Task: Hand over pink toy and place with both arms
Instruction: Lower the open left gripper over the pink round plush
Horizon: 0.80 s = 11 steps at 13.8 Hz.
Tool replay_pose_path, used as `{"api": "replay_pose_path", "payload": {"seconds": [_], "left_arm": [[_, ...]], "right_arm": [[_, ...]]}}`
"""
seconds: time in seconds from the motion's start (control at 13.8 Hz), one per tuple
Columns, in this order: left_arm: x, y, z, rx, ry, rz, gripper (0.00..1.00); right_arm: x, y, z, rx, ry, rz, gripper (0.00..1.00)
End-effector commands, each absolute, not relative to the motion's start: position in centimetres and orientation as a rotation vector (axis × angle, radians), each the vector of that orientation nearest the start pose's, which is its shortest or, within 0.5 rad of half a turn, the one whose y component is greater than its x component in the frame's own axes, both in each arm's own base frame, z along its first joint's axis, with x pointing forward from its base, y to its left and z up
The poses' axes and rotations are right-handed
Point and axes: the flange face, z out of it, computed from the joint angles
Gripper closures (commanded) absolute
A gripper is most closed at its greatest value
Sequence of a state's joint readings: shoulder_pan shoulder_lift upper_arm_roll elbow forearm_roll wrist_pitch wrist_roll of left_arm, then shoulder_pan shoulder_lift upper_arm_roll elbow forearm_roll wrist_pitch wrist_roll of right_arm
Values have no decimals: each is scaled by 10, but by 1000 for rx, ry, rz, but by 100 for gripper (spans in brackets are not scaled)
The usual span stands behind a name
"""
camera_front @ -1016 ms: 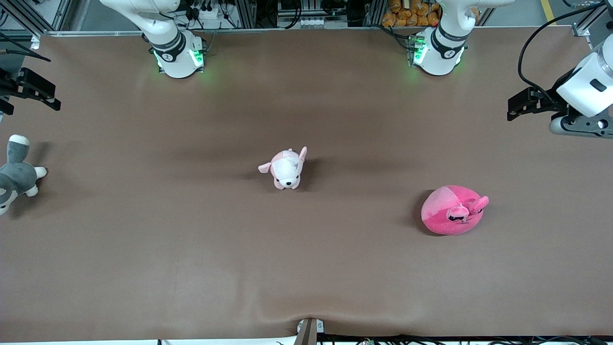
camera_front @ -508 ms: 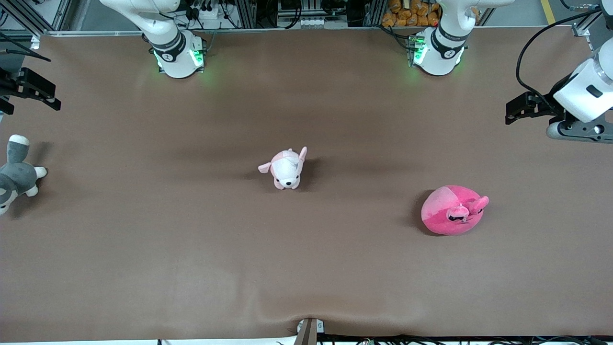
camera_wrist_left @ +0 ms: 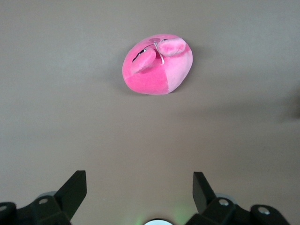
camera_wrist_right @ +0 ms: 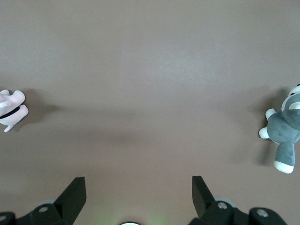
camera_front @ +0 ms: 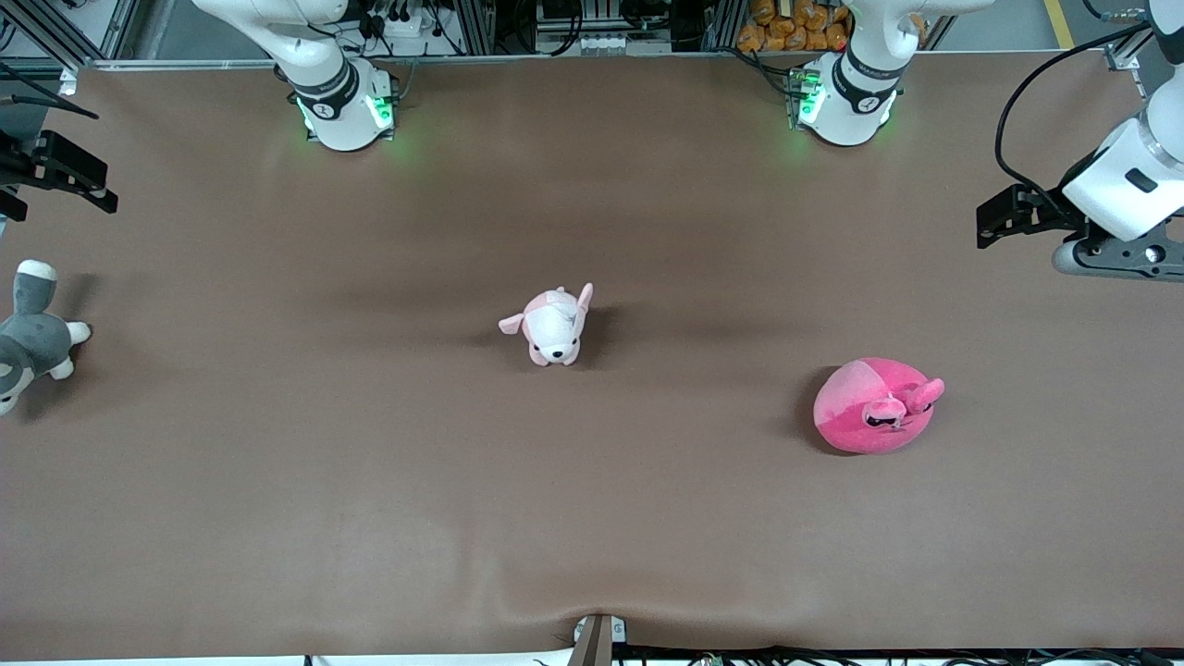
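Observation:
The pink toy [camera_front: 874, 407], a round hot-pink plush with a lighter patch, lies on the brown table toward the left arm's end. It also shows in the left wrist view [camera_wrist_left: 157, 65], clear of the fingers. My left gripper [camera_front: 988, 222] hangs open and empty over the table's edge at that end; its fingers stand wide apart in its wrist view [camera_wrist_left: 139, 178]. My right gripper [camera_front: 65, 180] hangs open and empty over the right arm's end of the table, and its wrist view [camera_wrist_right: 138, 182] shows only bare table between the fingers.
A small pale pink-and-white puppy plush [camera_front: 552, 326] sits mid-table, also in the right wrist view [camera_wrist_right: 10, 110]. A grey-and-white plush animal [camera_front: 28, 338] lies at the right arm's end, below the right gripper, also in that wrist view [camera_wrist_right: 283, 136].
My left gripper and wrist have shifted slightly over the left arm's end of the table. The right arm and all three toys have not moved.

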<state>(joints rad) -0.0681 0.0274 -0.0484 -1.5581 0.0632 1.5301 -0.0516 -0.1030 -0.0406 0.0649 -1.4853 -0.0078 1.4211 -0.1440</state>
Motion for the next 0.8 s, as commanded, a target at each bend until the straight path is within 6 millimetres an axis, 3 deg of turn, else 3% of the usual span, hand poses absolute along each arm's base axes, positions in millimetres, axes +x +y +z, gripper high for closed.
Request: {"api": "replay_pose_path", "payload": {"seconds": [0.0,0.15,0.44,0.73], "left_arm": [[560,-56,608,-3081,-29,79,0],[562,-54,605,-3079,-64,88,0],[577,-63,567,-2984,-628,166,0],[581,-62,529,-2889,-890,212,0]], "right_arm": [[526,-22,674,-3133,-162,46,0],[526,-22,675,-3134,-162,43,0],[526,-22,674,-3133,-162,45,0],[526,-22,674,-3133,-162,46,0]]}}
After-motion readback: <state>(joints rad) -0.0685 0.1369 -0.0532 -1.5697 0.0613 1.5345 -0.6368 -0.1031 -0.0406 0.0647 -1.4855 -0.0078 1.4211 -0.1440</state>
